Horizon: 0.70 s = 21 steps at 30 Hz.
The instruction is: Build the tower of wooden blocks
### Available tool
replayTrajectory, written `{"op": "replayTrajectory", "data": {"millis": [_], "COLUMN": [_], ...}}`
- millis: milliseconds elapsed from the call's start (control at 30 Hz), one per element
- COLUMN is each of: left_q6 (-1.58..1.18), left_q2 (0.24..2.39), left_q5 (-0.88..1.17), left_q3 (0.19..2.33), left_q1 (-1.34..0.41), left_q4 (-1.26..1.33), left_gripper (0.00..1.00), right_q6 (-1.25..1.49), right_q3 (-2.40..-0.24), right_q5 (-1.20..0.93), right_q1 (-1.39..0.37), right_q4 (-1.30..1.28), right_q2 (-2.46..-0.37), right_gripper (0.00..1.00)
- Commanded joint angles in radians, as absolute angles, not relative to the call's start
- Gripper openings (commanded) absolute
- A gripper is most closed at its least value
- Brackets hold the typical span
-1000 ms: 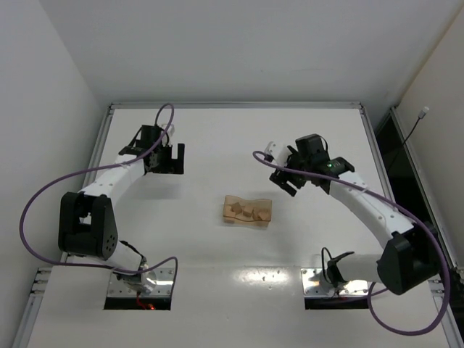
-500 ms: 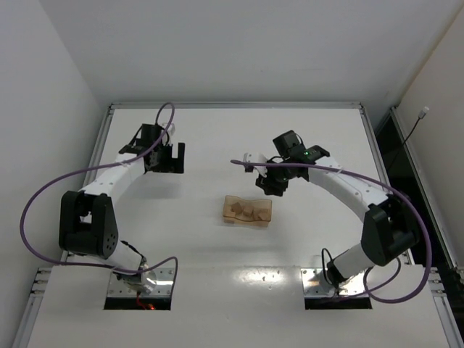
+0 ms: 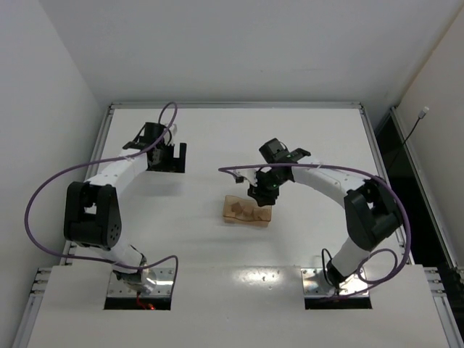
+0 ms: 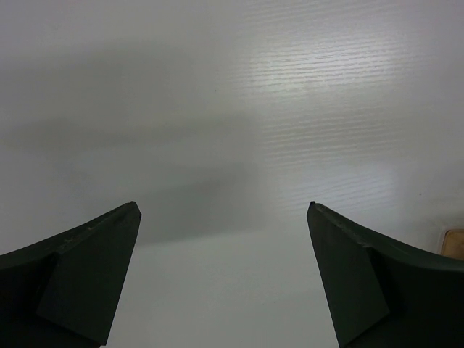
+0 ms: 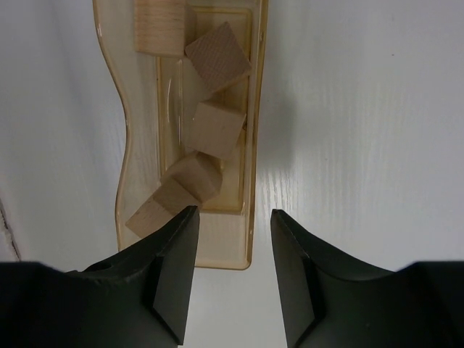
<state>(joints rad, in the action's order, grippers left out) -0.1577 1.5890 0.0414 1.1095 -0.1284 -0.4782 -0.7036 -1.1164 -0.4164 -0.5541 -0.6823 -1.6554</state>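
Note:
Several small tan wood blocks [image 5: 215,127] lie jumbled in a translucent tan plastic tray [image 5: 134,138]; one near piece [image 5: 196,177] looks roof-shaped. In the top view the blocks [image 3: 246,211] and the tray [image 3: 229,217] sit mid-table. My right gripper [image 5: 233,212] is open and empty, hovering over the tray's near end; in the top view it [image 3: 259,197] is above the tray's far right part. My left gripper [image 4: 222,205] is open and empty over bare table, far left of the tray in the top view [image 3: 171,167]. No tower is standing.
The white table [image 3: 217,138] is bounded by a metal frame and white walls. The tray's corner [image 4: 455,243] just shows at the right edge of the left wrist view. A purple cable [image 3: 232,170] hangs by the right wrist.
My right arm has swung left and down from the right side of the table until its gripper is over the tray. The left arm has barely moved.

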Motion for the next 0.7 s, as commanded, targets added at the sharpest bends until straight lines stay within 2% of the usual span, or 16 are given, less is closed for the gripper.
{"op": "replayTrajectory", "data": {"millis": [0,667], "left_q6": [-0.149,-0.149], "left_q2": [1.594,1.632], "left_q5": [0.054,0.034], "left_q3": [1.160,1.180], "left_q1": [-0.120,-0.120], "left_q4": [-0.474,-0.483], "left_gripper": [0.99,0.99], "right_q6": [-0.721,-0.721], "right_q3": [-1.152,-1.143], "right_q5": [-0.445,-0.365], "right_q1": [-0.566,-0.575], "right_q4": [-0.643,-0.584], "right_q2": [-1.677,-1.769], "right_gripper": [0.41,0.30]}}
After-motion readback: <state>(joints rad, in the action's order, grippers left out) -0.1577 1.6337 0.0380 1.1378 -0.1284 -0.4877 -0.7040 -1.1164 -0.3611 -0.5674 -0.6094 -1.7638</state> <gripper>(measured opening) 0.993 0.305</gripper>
